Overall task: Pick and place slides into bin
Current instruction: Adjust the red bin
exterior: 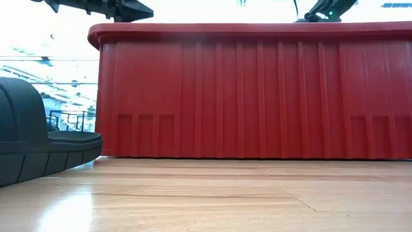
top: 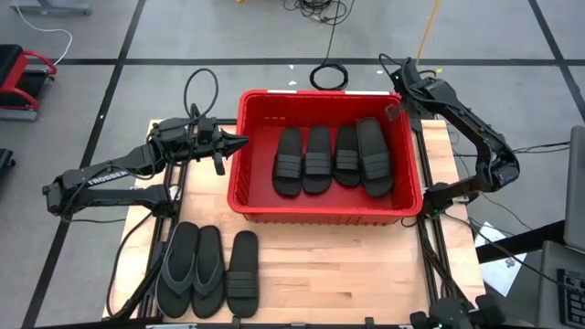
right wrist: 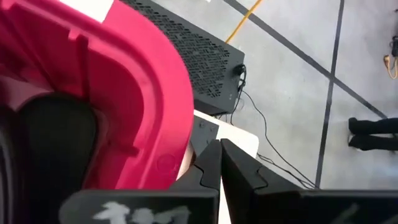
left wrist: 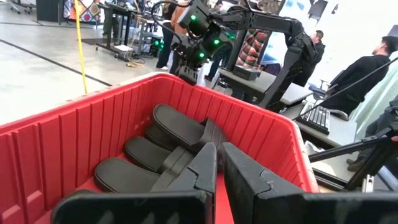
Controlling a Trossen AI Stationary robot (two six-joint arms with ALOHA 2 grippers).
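Three slides are seen from above lying side by side on the wooden table, near its left front; two are thong flip-flops, one has a ribbed strap. The left gripper is held just outside the bin's left wall, fingers closed together and empty. Four ribbed-strap slides are laid abreast on the red bin's floor. The right gripper is poised over the far right corner, its fingers pressed shut on nothing. The left wrist view shows people and desks beyond. The low view shows the bin's ribbed wall and one rubber slide's edge.
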